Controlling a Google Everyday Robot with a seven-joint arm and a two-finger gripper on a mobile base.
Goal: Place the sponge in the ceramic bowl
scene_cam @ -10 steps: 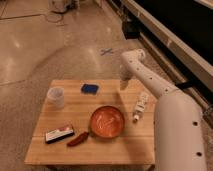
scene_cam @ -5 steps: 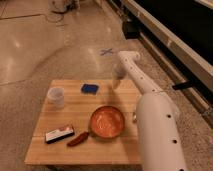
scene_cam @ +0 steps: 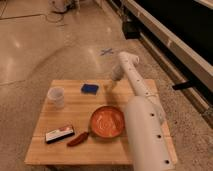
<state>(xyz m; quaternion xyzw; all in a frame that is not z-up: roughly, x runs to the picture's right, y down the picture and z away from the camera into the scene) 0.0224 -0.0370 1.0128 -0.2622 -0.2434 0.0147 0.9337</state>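
Near the soft rectangular sponge, jaws hang parted.

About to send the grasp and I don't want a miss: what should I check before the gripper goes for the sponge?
1. Sponge lies free on the table: ok.
2. Gripper open, holding nothing: ok.
3. Gripper above the sponge: not ok, it hangs beside it.
4. Ceramic bowl empty: ok.
5. Red object clear of the bowl's rim: cannot tell.
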